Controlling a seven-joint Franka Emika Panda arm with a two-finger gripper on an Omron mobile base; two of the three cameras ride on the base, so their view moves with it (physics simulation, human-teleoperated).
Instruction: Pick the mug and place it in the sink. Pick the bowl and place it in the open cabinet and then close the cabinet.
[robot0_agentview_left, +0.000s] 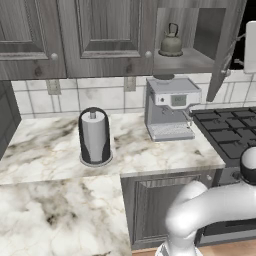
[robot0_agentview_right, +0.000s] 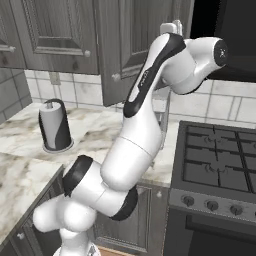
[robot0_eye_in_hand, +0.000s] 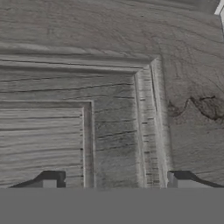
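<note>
Jaws apart and empty, the gripper faces the raised-panel door of the open cabinet, so closing appears underway and the next move calls for pushing it shut.

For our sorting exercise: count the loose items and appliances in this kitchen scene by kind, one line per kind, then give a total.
Kettle, on the shelf of the open cabinet: 1
Coffee machine, on the counter: 1
Paper towel holder, on the counter: 1
Stove: 1
Total: 4
</note>
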